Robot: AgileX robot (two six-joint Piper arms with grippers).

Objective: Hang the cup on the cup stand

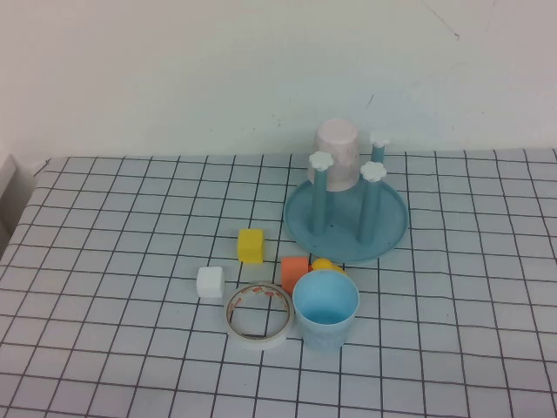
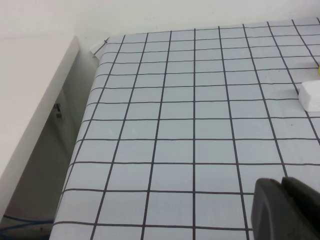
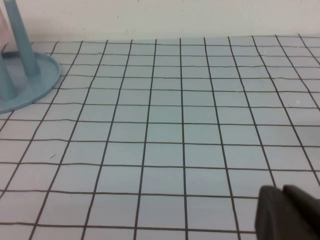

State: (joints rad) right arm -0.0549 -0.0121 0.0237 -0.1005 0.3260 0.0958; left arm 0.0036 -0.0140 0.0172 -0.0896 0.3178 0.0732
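Observation:
The light blue cup [image 1: 325, 309] stands upright, mouth up, near the table's front middle. The cup stand [image 1: 345, 218], a teal round dish with blue pegs and white flower caps, sits behind it; a pale pink cup [image 1: 337, 155] hangs upside down on a rear peg. The stand's edge also shows in the right wrist view [image 3: 27, 85]. Neither arm shows in the high view. My left gripper [image 2: 283, 200] is shut and empty above bare cloth at the table's left. My right gripper [image 3: 283, 205] is shut and empty above bare cloth to the right of the stand.
A tape roll [image 1: 258, 313] lies left of the cup. A white cube [image 1: 210, 281], a yellow cube [image 1: 251, 245], an orange cube [image 1: 294, 272] and a yellow piece [image 1: 325, 264] lie near. The white cube shows in the left wrist view [image 2: 311, 96]. The table's left edge [image 2: 82, 135] drops off.

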